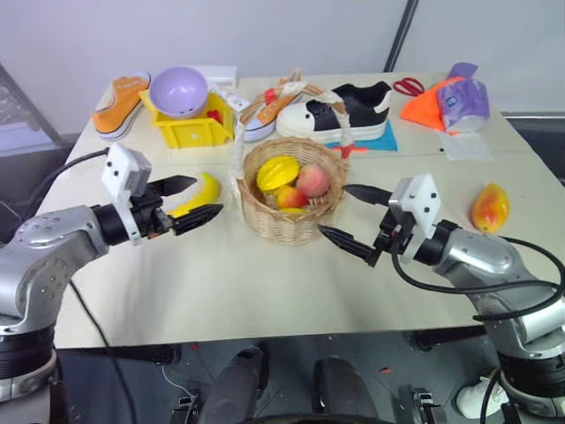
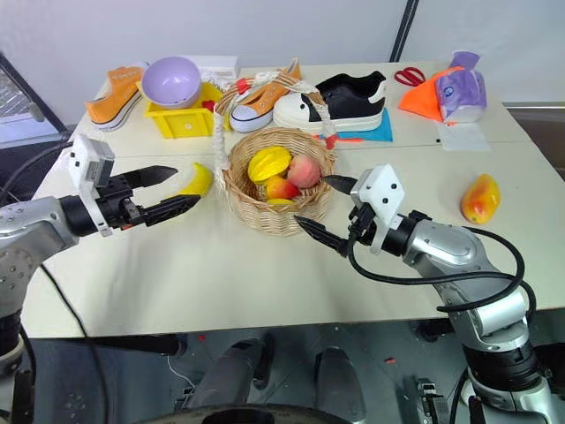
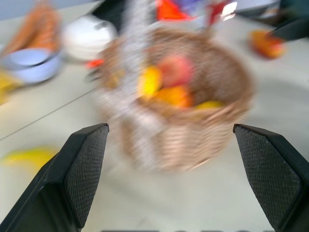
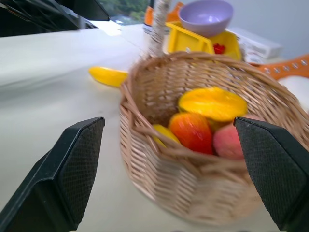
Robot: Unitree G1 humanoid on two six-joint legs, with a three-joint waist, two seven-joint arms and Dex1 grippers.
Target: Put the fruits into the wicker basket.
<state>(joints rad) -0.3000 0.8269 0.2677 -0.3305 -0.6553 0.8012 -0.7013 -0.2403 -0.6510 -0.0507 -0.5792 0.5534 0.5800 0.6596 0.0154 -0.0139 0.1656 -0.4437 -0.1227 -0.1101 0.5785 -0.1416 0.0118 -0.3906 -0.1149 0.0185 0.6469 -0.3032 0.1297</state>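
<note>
**Four fruits in, banana and mango still out**

Wicker basket (image 1: 291,199) sits mid-table (image 1: 265,291). Inside: starfruit (image 1: 277,171), peach (image 1: 312,181), apple (image 1: 292,197), another yellow fruit. Banana (image 1: 199,193) lies on the table just left of the basket, right behind the left gripper (image 1: 187,200). Mango (image 1: 489,207) is well apart, out on the right side of the table.

Left fingers are spread wide and empty, pointing toward the basket. Right gripper (image 1: 355,216) likewise: fingers spread, nothing held, hovering just beside the basket's right wall.

Judgement: the banana is the left arm's next pick.
- Tips sit above and in front of the banana, so pull back and drop before closing.
- Straddle the curve across its middle, not the tapered ends, or it will likely pivot out.
- Lift clear of the rim and the arched handle (image 1: 256,110) before moving over.
- Release low so it doesn't bounce off the other fruits.

Right arm should take the mango; keep it off the basket wall.
</note>
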